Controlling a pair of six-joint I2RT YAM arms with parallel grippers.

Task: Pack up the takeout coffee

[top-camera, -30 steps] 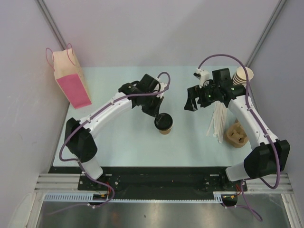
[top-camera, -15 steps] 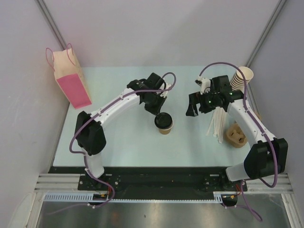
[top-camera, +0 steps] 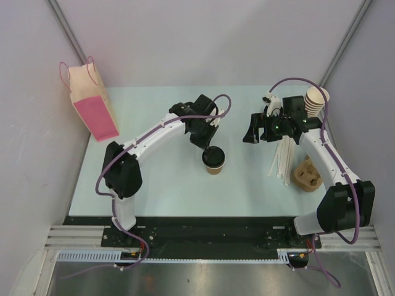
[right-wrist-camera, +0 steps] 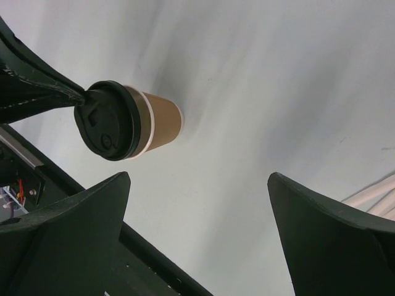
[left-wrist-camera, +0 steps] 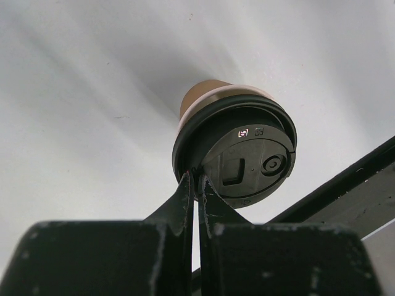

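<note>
At table centre we see the L gripper (left-wrist-camera: 196, 183), jaws pressed together, touching the lid rim of the takeout coffee (top-camera: 214, 161), which stands upright. The R gripper (top-camera: 251, 132) hangs nearby, jaws spread wide, holding nothing. Pale table (top-camera: 154, 185), grey walls (top-camera: 185, 43), pink bag (top-camera: 94, 110) far left.

Bright light; soft shadow beside takeout coffee (right-wrist-camera: 133, 121); foreground perhaps blurred.

Pale green worktop (top-camera: 160, 185) is filling the middle of the top view. Takeout coffee (top-camera: 213, 159) is standing upright on it, just right of centre. Pink-and-tan paper bag (top-camera: 92, 108) is standing at the upper left corner, handles up. Stack of lidless tan cups (top-camera: 316, 98) is sitting at the upper right edge. White sticks (top-camera: 282, 157) are lying fanned below the stack, with a brown pulp carrier (top-camera: 307, 174) lying just beside them, lower right.
</note>
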